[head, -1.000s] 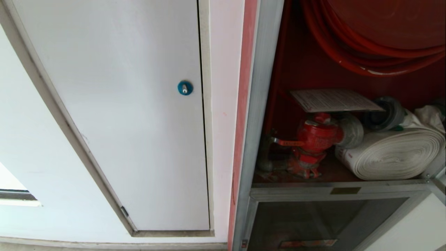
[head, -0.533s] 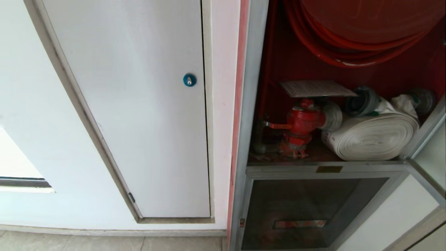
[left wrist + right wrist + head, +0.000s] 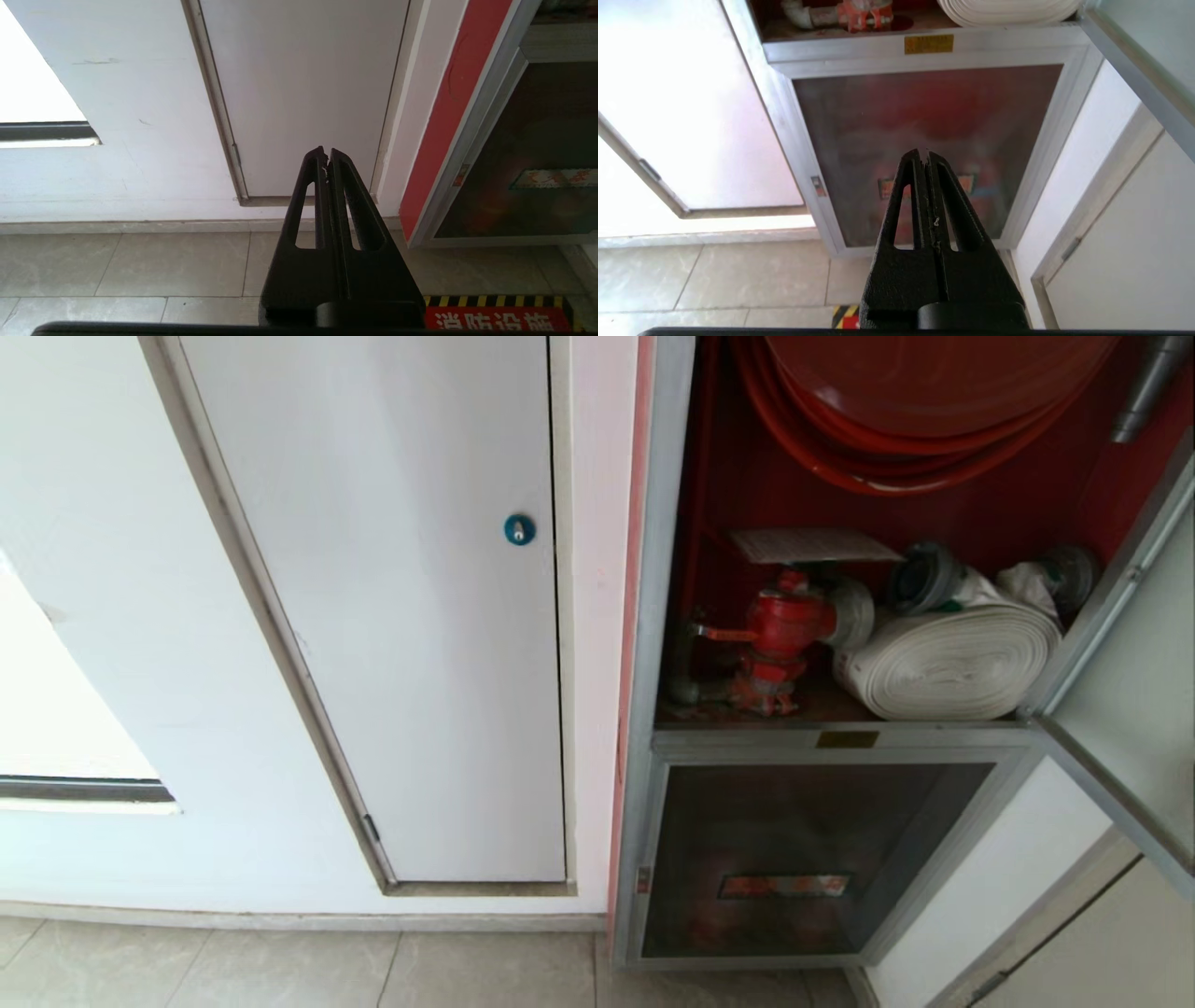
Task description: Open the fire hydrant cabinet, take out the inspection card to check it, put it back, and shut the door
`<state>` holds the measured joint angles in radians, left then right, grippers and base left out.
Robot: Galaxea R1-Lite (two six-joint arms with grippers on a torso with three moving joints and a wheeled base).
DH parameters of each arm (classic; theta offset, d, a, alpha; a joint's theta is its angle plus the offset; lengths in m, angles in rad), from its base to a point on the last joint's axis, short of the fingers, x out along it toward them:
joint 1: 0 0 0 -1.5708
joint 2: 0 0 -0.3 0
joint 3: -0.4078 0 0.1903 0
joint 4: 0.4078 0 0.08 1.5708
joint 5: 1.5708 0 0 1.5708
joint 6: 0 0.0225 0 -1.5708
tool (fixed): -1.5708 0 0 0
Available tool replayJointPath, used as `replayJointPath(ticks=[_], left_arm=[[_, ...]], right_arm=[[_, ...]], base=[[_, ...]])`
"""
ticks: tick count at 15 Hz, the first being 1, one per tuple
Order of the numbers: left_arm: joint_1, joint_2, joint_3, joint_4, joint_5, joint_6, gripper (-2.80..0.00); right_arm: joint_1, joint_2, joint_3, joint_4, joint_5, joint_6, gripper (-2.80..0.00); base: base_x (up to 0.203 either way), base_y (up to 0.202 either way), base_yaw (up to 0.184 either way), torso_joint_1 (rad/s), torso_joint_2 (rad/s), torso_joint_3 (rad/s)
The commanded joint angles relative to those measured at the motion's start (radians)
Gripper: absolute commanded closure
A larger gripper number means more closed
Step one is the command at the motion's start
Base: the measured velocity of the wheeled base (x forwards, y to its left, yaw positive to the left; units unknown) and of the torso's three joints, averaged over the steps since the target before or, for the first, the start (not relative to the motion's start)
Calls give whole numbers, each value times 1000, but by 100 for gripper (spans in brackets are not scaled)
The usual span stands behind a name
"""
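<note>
My left gripper point(image 3: 327, 156) is black, its two fingers pressed together and holding nothing. It points at the bottom of the white door with a blue round lock point(image 3: 420, 616). My right gripper point(image 3: 927, 156) is pressed together too, also empty, pointing at the smaller dark glass panel with a red label point(image 3: 924, 140).

Above that panel the tall silver metal-framed fire hydrant cabinet point(image 3: 667, 569) stands open, red inside. The white inspection card point(image 3: 812, 546) lies flat on top of the red valve point(image 3: 780, 625). A rolled white hose point(image 3: 948, 663) sits just beside the valve. The silver-framed door point(image 3: 1134, 709) is swung out on the right.
</note>
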<state>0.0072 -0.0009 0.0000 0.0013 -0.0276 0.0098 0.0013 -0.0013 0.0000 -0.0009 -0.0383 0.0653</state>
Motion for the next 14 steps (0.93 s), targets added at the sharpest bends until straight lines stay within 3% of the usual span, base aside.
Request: replayJointPath(ticks=[1,9,14], left_arm=[[0,1,0,0,0,0,0],[0,1,0,0,0,-1,0],[0,1,0,0,0,-1,0]], right_arm=[[0,1,0,-1,0,1,0],[0,1,0,-1,0,1,0],[0,1,0,-1,0,-1,0]], base=[[-201,0,1,2,2,3],[-196,0,1,1,2,3],[-25,0,1,5,1,-1]])
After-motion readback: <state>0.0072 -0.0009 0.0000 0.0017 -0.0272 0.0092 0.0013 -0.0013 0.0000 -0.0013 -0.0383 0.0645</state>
